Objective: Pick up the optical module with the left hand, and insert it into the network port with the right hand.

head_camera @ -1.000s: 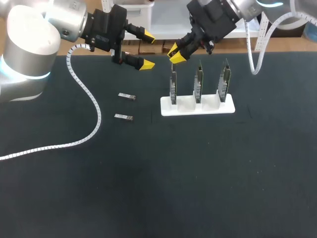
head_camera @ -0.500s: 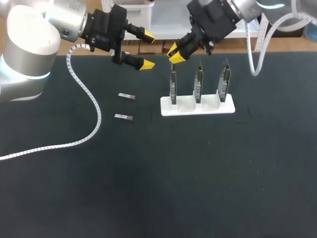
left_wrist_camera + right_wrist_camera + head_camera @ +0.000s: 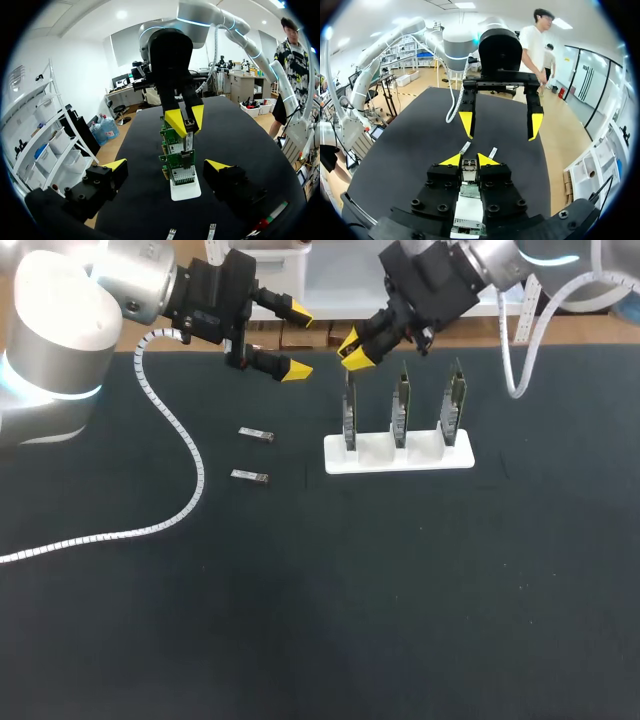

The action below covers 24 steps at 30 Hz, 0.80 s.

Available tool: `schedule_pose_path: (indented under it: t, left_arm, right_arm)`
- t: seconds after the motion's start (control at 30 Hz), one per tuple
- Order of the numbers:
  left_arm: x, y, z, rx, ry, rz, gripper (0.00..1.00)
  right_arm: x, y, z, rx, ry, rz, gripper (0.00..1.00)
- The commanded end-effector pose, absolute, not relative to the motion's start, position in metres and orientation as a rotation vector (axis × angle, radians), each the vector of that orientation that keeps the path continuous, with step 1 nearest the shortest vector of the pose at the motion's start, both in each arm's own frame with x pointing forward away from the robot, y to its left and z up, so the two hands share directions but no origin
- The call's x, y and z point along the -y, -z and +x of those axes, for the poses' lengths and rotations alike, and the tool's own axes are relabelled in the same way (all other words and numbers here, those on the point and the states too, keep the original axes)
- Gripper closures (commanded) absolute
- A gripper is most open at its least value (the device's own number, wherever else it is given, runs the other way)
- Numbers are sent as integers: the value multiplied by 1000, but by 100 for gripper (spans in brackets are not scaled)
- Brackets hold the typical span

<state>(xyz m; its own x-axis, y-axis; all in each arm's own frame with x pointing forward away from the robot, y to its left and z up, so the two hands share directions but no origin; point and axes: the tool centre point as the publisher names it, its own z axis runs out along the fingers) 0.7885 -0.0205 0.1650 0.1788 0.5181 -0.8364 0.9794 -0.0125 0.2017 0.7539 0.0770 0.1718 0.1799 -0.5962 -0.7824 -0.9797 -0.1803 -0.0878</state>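
Optical module [image 3: 469,168] is pinched between the yellow tips of the right gripper [image 3: 352,350], which is closed on it from 2 sides. In the head view it hangs just above the top edge of the leftmost board [image 3: 350,418]; whether they touch cannot be told. That board is 1 of 3 green circuit boards standing upright in a row in a white holder [image 3: 400,458] on the black table [image 3: 400,600], with the middle board [image 3: 400,408] and the rightmost board [image 3: 453,403] beside it.

The left wrist view looks straight down that row, so the 3 boards line up one behind another, with the right arm's tips over the nearest one.

The left gripper [image 3: 297,340] hovers above the table to the left of the holder with its fingers spread wide and nothing between them, pointing toward the boards.

2 more modules lie flat on the table, left of the holder and apart from it: the farther one [image 3: 257,434] and the nearer one [image 3: 250,476], close together. A white coiled cable [image 3: 190,455] trails from the left arm across the table, passing left of them.
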Motion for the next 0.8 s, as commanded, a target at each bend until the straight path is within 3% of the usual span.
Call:
schedule_pose_path:
  t: [0.03, 0.8]
  left_arm:
    - [21, -165, 790, -1452, 720, 1652, 0]
    - [21, -165, 790, -1452, 720, 1652, 0]
  right_arm:
    - [-76, -181, 750, -1478, -796, -1866, 100]
    - [-74, -167, 755, -1504, -834, -1849, 100]
